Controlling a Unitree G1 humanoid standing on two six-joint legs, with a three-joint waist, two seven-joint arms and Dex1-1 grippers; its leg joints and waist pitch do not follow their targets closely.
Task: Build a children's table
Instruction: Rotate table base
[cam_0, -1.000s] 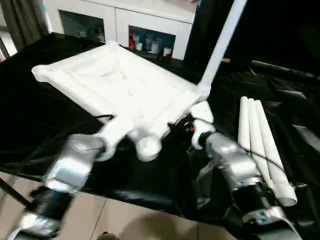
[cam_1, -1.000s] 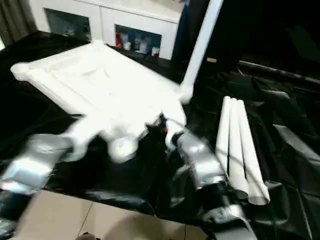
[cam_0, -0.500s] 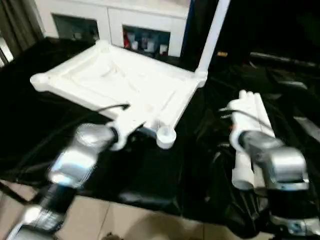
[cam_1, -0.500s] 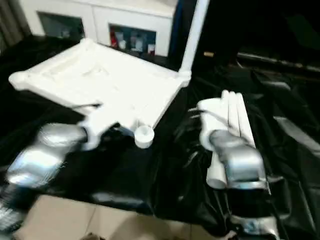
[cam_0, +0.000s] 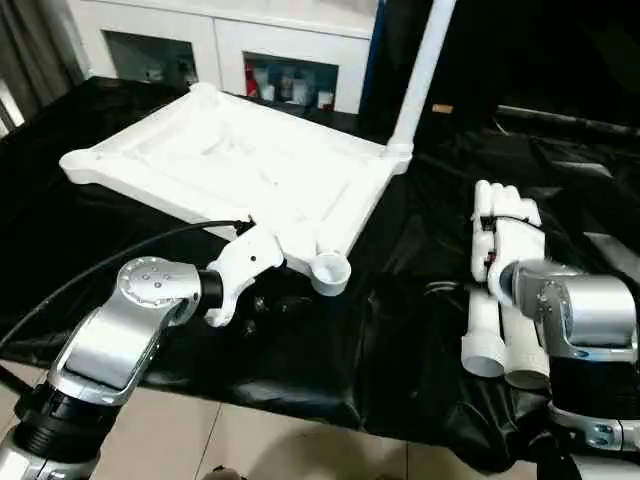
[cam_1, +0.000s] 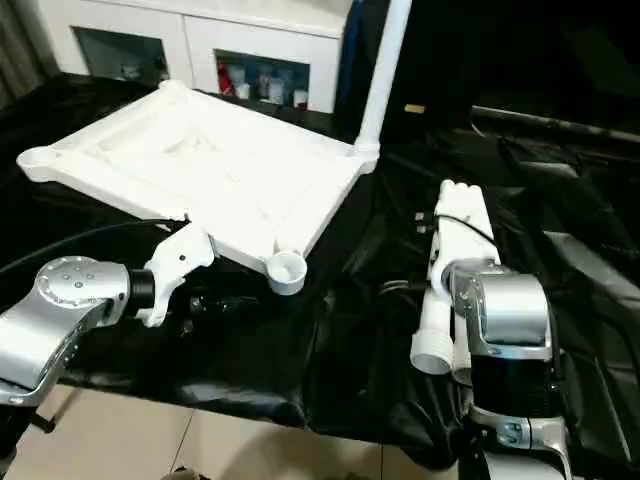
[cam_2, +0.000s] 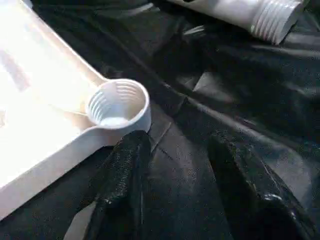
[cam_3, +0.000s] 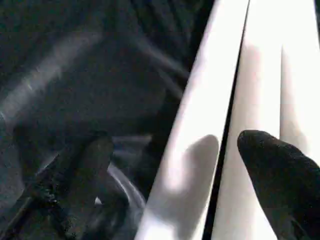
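The children's table top (cam_0: 250, 170) lies upside down on the black cloth, with one leg (cam_0: 420, 75) standing upright in its far right corner. Its near corner socket (cam_0: 330, 272) is empty and threaded inside. My left gripper (cam_2: 177, 150) hovers low over the cloth just in front of that socket (cam_2: 117, 102), open, with nothing between its fingers (cam_2: 125, 170). Three loose legs (cam_0: 490, 330) lie side by side at the right. My right gripper (cam_3: 175, 150) is over them, open wide, with one leg (cam_3: 200, 150) between its spread fingers (cam_3: 272, 165).
A white cabinet with glass doors (cam_0: 260, 50) stands behind the work surface. The black cloth (cam_0: 380, 340) is wrinkled and hangs over the front edge above a tiled floor (cam_0: 250, 440). A black cable (cam_0: 120, 265) arcs from my left arm.
My right arm has swung from the table top's near edge over to the loose legs, and its fingers have spread. My left gripper stays by the near corner socket. The camera has shifted.
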